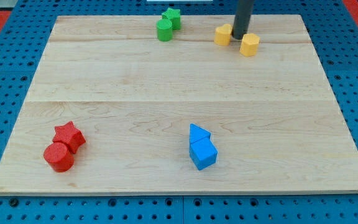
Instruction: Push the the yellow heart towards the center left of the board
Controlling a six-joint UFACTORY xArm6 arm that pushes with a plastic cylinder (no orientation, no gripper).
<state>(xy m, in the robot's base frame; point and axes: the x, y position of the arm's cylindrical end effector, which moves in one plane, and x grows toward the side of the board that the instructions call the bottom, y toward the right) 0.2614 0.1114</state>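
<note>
Two yellow blocks sit near the view's top right of the wooden board (179, 87). The left yellow block (223, 35) looks like the heart; the right yellow block (249, 45) looks like a hexagon. My dark rod comes down between them, and my tip (238, 38) rests on the board just right of the yellow heart, touching or almost touching it, and just upper left of the yellow hexagon.
A green star (172, 17) and a green cylinder (164, 30) sit together at the top centre. A red star (69, 135) and a red cylinder (59, 157) sit at the bottom left. Two blue blocks (201, 147) sit at the bottom centre.
</note>
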